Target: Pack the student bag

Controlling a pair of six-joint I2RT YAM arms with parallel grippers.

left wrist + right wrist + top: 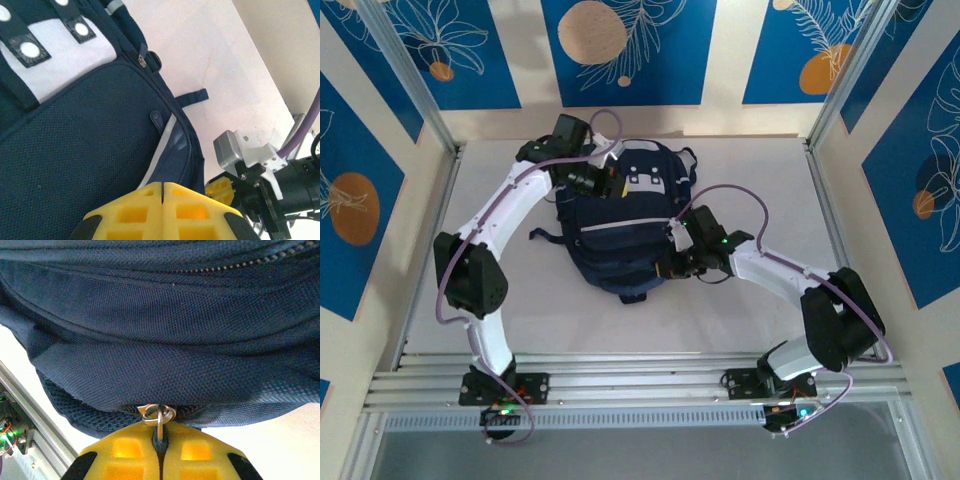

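Table [740, 320]: flat, pale off-white top, matte finish. Silver metal rails [640, 385] run along the near edge, and similar rails border the left and right sides. In the left wrist view a faint thin line marks the surface.

Item lying directly on it: one student bag [620, 230], navy blue, lying flat near the middle of the top, front pockets facing up. A dark strap [542, 235] trails from the bag's left side onto the bare table.

The zip pull [157, 415] is partly hidden between fingers of the right pincer [160, 436]
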